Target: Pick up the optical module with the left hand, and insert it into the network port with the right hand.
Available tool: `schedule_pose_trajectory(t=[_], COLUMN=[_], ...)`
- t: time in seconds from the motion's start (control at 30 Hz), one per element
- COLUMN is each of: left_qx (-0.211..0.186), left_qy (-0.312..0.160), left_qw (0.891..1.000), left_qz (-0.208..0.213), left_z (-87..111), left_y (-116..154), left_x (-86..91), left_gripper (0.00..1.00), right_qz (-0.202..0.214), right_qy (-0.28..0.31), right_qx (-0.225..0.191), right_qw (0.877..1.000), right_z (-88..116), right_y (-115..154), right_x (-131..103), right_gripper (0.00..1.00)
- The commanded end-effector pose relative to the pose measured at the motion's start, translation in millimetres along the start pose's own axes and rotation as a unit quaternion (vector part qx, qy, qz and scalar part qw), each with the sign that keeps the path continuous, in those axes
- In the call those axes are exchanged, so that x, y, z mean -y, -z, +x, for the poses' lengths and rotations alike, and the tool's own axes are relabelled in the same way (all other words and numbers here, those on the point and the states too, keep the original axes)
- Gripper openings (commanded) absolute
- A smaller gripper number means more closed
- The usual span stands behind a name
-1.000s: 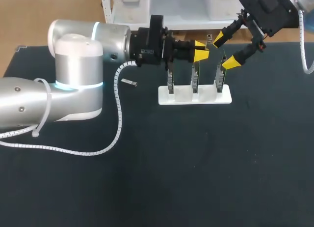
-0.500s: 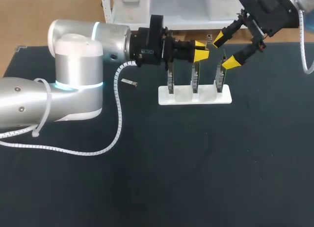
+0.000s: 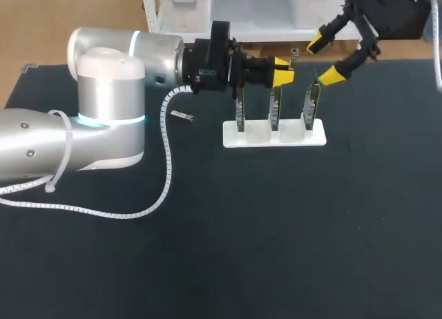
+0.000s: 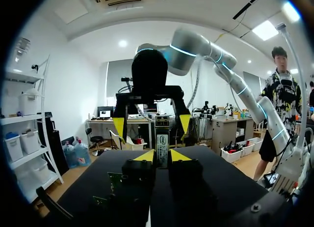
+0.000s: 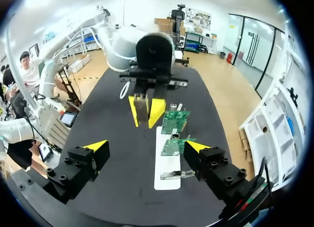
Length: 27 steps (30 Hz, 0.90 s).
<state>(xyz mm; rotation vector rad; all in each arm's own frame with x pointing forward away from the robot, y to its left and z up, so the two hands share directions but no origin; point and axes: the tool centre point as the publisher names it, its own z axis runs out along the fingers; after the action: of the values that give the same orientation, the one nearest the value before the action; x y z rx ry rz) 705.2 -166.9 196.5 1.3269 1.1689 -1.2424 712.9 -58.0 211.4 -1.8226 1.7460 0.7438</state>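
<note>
Right arm (image 3: 390,12) cut off by the head view's edge, optical module (image 5: 141,101) mostly hidden inside left gripper (image 5: 145,114), small grey piece (image 3: 181,115) too small to identify.

The left arm (image 3: 103,105), silver with a black wrist, enters from the left side and lies level over the table, its forearm directed toward the right. The left gripper (image 3: 283,72) has its yellow-tipped fingers drawn close, clamped from both sides on a small metallic optical module (image 4: 162,144). The right arm (image 3: 387,12) enters at the far right corner with its black wrist angled downward. The right gripper (image 3: 324,58) has its fingers spread wide and faces the left gripper.
</note>
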Motion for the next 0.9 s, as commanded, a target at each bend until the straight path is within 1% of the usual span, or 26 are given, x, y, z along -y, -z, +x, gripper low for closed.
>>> schedule_pose_trajectory(t=[0.03,0.17,0.3,0.37,0.5,0.57,0.67,0.77,0.83,0.9], left_qx=[0.0,0.0,0.0,0.0,0.0,0.0,0.0,0.0,0.0,0.0], left_qy=[0.0,0.0,0.0,0.0,0.0,0.0,0.0,0.0,0.0,0.0], left_qw=[1.0,1.0,1.0,1.0,1.0,1.0,1.0,1.0,1.0,1.0], left_qz=[0.003,0.003,0.003,0.003,0.003,0.003,0.003,0.003,0.003,0.003], left_z=[0.5,0.5,0.5,0.5,0.5,0.5,0.5,0.5,0.5,0.5], left_y=[0,0,0,0,0,0,0,0,0,0], left_x=[-2.0,-2.0,-2.0,-2.0,-2.0,-2.0,-2.0,-2.0,-2.0,-2.0], left_gripper=[0.0,0.0,0.0,0.0,0.0,0.0,0.0,0.0,0.0,0.0], right_qz=[0.026,0.039,0.05,0.049,0.052,0.051,0.053,0.053,0.058,0.061], right_qy=[0.005,0.02,0.038,0.047,0.045,0.045,0.041,0.028,0.026,0.026], right_qx=[0.004,0.013,0.037,0.04,0.043,0.046,0.069,0.073,0.077,0.093], right_qw=[1.0,0.999,0.997,0.997,0.997,0.997,0.995,0.996,0.995,0.993], right_z=[-11,-26,-39,-46,-55,-57,-60,-61,-58,-54], right_y=[12,14,11,9,5,4,4,2,0,-2], right_x=[-10,-8,-5,-3,-2,-4,-10,-15,-19,-21], right_gripper=[1.0,1.0,1.0,1.0,1.0,1.0,1.0,1.0,1.0,1.0])
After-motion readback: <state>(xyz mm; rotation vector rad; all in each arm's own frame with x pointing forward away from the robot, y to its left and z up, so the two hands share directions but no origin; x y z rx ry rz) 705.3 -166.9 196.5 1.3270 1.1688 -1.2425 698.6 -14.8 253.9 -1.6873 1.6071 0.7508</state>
